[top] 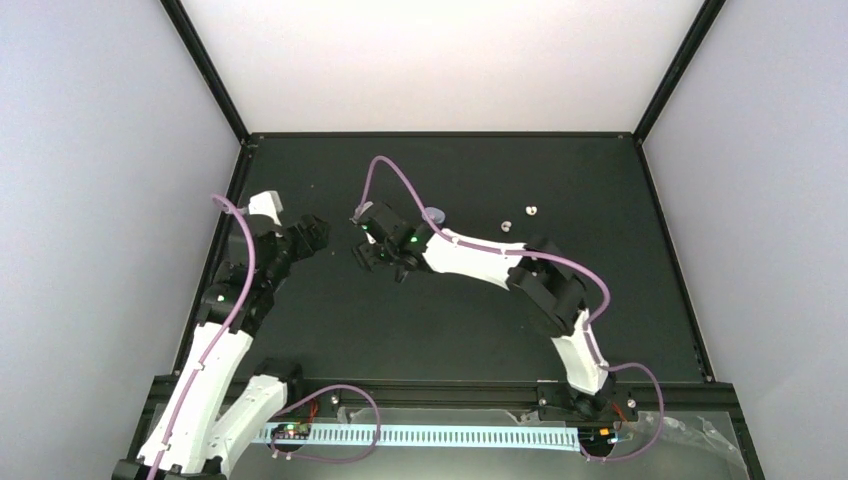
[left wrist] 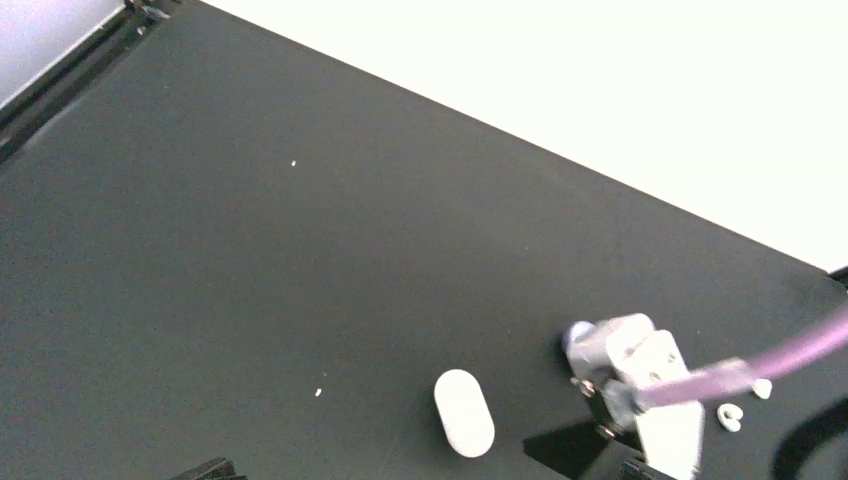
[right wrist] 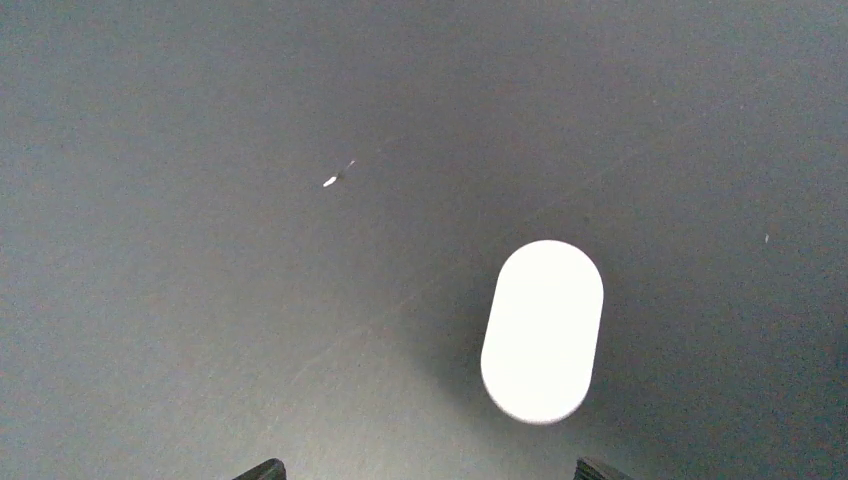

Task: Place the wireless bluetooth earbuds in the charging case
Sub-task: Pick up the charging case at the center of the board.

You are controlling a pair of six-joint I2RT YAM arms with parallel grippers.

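Right gripper [right wrist: 431, 470] hangs over the desk [right wrist: 200, 300], fingers spread wide with nothing between them. The closed white case [right wrist: 542, 330] lies just ahead. Two white earbuds [top: 505, 226] sit well off to its right. Left gripper [top: 312, 234]: apart or together, I can't tell.

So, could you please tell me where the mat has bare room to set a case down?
Bare: the far strip along the back rail, the right side beyond the right arm, and the near middle between the two arm bases. Crowded: mid-table, where the white case, a purple item and two white earbuds cluster around both arms' jaws.
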